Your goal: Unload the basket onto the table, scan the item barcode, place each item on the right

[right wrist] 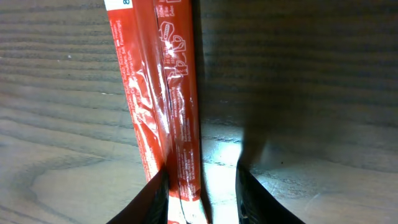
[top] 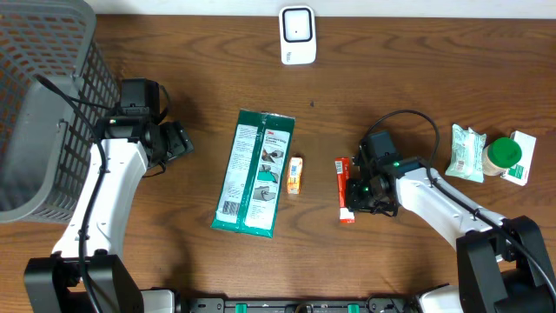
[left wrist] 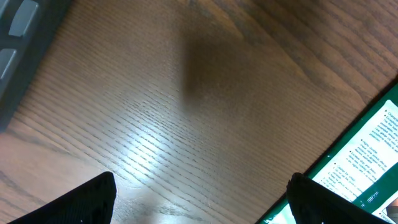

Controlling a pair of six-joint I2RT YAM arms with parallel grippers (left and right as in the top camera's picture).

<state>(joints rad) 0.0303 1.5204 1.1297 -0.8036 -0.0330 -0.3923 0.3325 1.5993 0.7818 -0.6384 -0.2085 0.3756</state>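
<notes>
- Right gripper (right wrist: pixel 202 190), jaws partly parted, straddles the red packet (right wrist: pixel 155 93) right of tabletop centre, apparently poised to lift it for scanning.
- Left gripper (left wrist: pixel 202 199) hangs wide open, empty.

Wooden table (top: pixel 417 69) bears green packet (top: pixel 254 174); orange box (top: pixel 295 175); red sachet (top: pixel 345 187); white scanner (top: pixel 297 35).

left arm (top: pixel 104 187): smooth white shell link, black wrist block at upper left of frame, black base (top: pixel 74 283) at bottom edge. thin black left cable (top: pixel 65 91) running along it. right arm (top: pixel 434 202): same white shell, black wrist, small green light (top: pixel 368 184), black right cable (top: pixel 417 116) arcing above. fingers (left wrist: pixel 87 200): matte black, blunt wedge tips.
</notes>
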